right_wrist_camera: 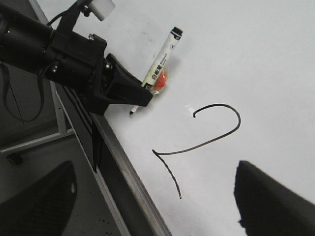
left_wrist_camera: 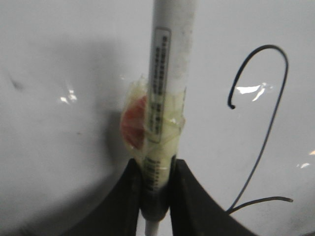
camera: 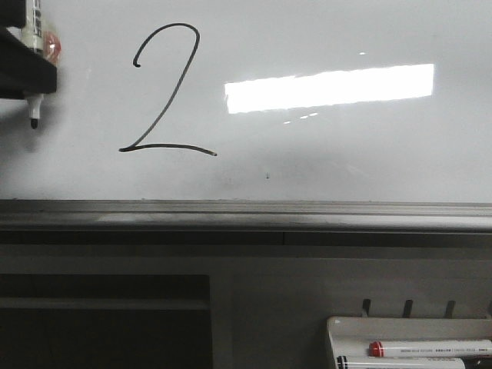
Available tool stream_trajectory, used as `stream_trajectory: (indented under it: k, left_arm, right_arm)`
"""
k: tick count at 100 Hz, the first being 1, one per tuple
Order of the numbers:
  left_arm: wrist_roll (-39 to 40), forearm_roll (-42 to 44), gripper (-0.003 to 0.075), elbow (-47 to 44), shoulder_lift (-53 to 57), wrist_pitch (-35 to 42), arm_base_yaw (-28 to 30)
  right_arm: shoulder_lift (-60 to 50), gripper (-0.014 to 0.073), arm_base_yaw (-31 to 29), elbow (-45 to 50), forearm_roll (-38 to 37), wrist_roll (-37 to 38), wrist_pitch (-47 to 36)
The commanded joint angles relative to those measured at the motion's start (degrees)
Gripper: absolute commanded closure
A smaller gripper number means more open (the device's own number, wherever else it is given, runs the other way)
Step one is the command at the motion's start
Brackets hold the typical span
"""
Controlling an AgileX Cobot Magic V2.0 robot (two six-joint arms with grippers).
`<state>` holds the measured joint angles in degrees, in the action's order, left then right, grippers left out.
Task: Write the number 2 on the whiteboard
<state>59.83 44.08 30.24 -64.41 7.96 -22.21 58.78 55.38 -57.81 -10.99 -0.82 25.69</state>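
The whiteboard (camera: 346, 154) fills the upper half of the front view and carries the number 2 (camera: 165, 145) in thin black line left of centre. My left gripper (camera: 27, 73) is at the far left of the board, shut on a white marker (left_wrist_camera: 167, 73) wrapped in tape with a red patch. The marker's black tip (camera: 33, 121) points down, well left of the 2. The left wrist view shows the black fingers (left_wrist_camera: 130, 196) clamped on the barrel, with the 2 (left_wrist_camera: 268, 135) beside them. My right gripper (right_wrist_camera: 155, 209) is open and empty, away from the 2 (right_wrist_camera: 197, 146).
A grey metal rail (camera: 246, 217) runs along the board's lower edge. Below it at the right, a white tray (camera: 346, 327) holds markers, one with a red cap (camera: 376, 349). The left arm (right_wrist_camera: 59, 54) shows black in the right wrist view.
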Motion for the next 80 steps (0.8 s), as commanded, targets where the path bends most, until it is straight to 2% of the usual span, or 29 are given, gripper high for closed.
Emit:
stream_trajectory:
  k: [1,31,56,67,80]
  left_arm:
    - [0.7,-1.6,0.0741,1.7,-0.2,4.0,0.2]
    - [3.5,-1.7,0.0741,1.7,-0.3,-1.4,0.2]
    - [3.6,-1.7,0.0741,1.7,-0.3,-3.8,-4.6]
    - [3.6,-1.7,0.0741,1.7,-0.3,-7.2,-4.9]
    - [3.5,-1.7,0.0741,1.7,-0.3,-7.2,-4.9]
  right_arm:
    - [-1.2,0.0018,-0.4,-2.0,-0.5,0.0,-4.3]
    - [-1.2,0.0018,-0.4,-2.0,-0.4,0.0,-4.3]
    - [-1.2,0.0018,-0.4,-2.0,-0.4,0.0,-4.3]
    - [-1.2,0.0018,-0.4,-2.0,-0.4,0.0,-4.3]
    - [-1.2,0.0018,-0.4,-2.0,-0.4,0.0,-4.3]
